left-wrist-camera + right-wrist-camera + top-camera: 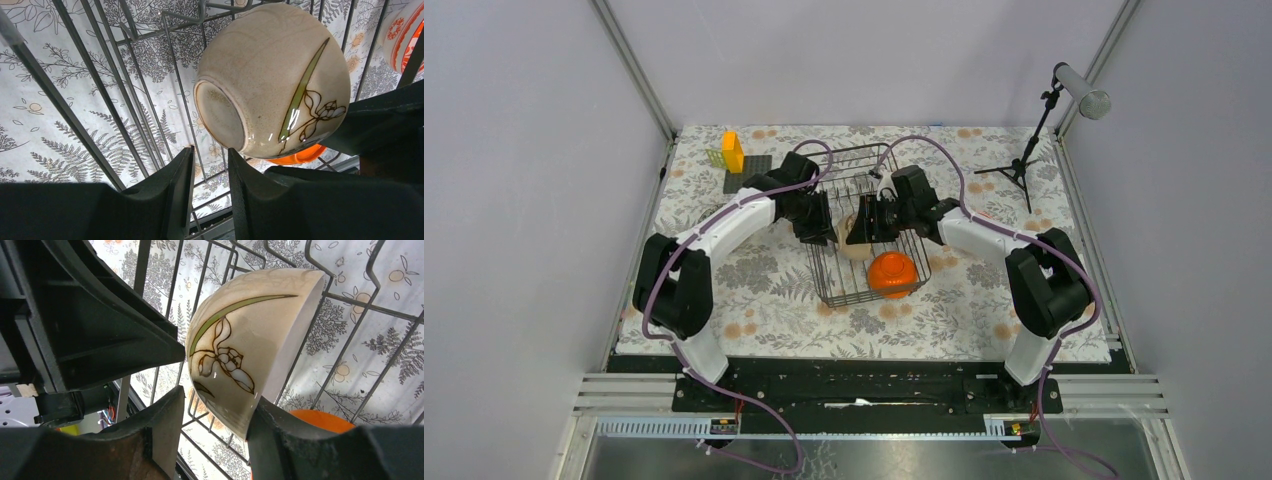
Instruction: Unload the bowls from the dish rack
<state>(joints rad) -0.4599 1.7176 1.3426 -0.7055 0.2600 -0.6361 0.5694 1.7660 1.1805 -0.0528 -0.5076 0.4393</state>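
Right pincer (217, 399) straddles the tilted beige bowl's (240, 325) rim, released, with a sliver of gap beside its outer finger. Left pincer (211, 152), parted and empty, sits just beside the bowl's foot. Rack (822, 298) stands mid-tabletop (754, 280). An orange bowl (891, 272) lies in its near-right corner, mostly hidden from the wrist views.

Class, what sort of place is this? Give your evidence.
Probably a robotics test cell, not a kitchen: grey panels enclose the table, a tripod stands on it, and the left arm and right arm are bolted to its edge.
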